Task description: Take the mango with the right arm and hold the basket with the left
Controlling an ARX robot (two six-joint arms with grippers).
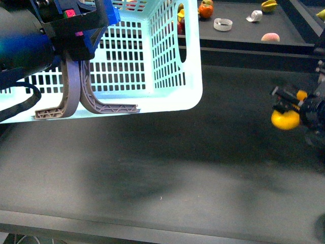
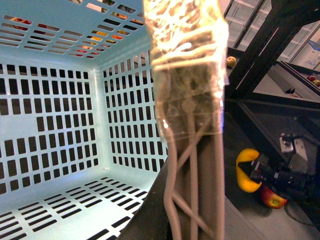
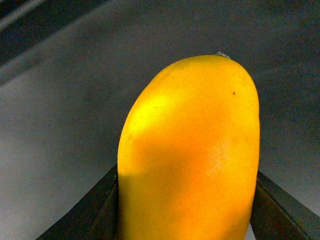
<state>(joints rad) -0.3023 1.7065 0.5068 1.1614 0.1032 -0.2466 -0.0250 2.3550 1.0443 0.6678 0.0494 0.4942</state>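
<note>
- Dark grey table top (image 1: 167, 173) fills the front view, and behind it, a step higher, runs a dark shelf (image 1: 244, 30) with small things on it.
- At the far left, the left gripper (image 1: 76, 35), black with blue parts, is closed around the two grey-brown handles (image 1: 76, 86) of the basket (image 1: 167, 61). The handles stand together and go up into it.
- In the left wrist view, the handles (image 2: 192, 165) are wrapped near the top in clear shiny film (image 2: 187, 60). The fingers themselves show at the bottom, on either side of the handles.
- The light-turquoise basket is on the left half of the scene, seen with its slotted inside (image 2: 60, 125) open to the camera. A soft shadow lies on the table under it. I cannot tell if it touches the table.
- On the shelf, from left to right, there is an orange-red fruit (image 1: 205, 10), a white ring (image 1: 222, 24), a second small white thing (image 1: 255, 16), a yellow fruit (image 1: 269, 5) and a pale peach (image 1: 270, 37).
- Far right, well apart from the basket, the right gripper (image 1: 288, 109) holds the mango (image 1: 283, 121).
- The right wrist view shows the bright yellow-orange mango (image 3: 192, 150) pinched between the two black fingers (image 3: 85, 220), one on each side.
- From the left wrist view, the mango (image 2: 246, 172) is in the right gripper (image 2: 262, 172), and a red and yellow fruit (image 2: 272, 198) lies just beside.
</note>
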